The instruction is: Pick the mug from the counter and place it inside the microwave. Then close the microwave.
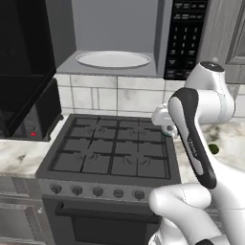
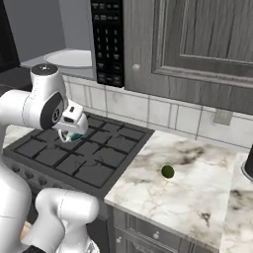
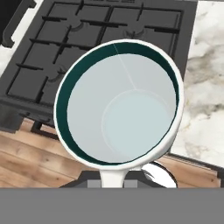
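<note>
My gripper (image 1: 165,124) is shut on the mug (image 1: 169,129), a pale cup with a teal lower part, and holds it in the air over the right side of the stove. From the right base view the gripper (image 2: 71,131) and the mug (image 2: 75,136) hang above the burners. The hand view looks straight down into the mug (image 3: 118,103), whose white handle points toward the hand. The microwave (image 1: 115,43) is mounted above the stove, higher than the mug, with its cavity open and a white round plate (image 1: 113,59) inside. Its dark door (image 1: 21,62) is swung out to the left. The counter (image 2: 197,188) lies right of the stove.
A black stove (image 1: 110,148) with grates sits below the mug. A small dark green round object (image 2: 168,171) lies on the counter. A black toaster oven (image 1: 36,119) with a red light stands left of the stove. The button panel (image 2: 108,42) and grey wood cabinets (image 2: 197,39) are at upper right.
</note>
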Robot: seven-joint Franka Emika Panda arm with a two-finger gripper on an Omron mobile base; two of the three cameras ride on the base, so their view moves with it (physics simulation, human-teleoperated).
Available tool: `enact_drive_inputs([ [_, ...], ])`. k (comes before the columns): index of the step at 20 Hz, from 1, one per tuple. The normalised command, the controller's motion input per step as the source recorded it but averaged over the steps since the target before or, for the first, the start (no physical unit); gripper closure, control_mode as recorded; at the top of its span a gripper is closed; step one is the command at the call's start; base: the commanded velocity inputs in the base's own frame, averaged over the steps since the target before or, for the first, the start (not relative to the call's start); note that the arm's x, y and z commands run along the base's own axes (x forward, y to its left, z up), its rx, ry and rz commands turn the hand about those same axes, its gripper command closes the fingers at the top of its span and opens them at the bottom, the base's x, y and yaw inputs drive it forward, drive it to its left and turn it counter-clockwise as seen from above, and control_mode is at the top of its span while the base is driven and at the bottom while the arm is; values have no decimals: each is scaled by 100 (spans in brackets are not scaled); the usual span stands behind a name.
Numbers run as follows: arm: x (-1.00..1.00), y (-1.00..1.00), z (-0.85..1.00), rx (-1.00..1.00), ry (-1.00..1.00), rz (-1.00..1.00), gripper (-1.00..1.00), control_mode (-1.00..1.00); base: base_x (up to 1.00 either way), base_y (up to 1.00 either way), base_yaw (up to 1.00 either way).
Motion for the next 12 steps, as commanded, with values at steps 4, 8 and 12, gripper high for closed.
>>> enact_drive_inputs([
  [4, 0, 0, 0, 0, 0, 0, 100, 100, -24, 67, -7],
  [8, 0, 0, 0, 0, 0, 0, 100, 100, -68, 59, -10],
  [12, 0, 0, 0, 0, 0, 0, 100, 100, -24, 35, -16],
])
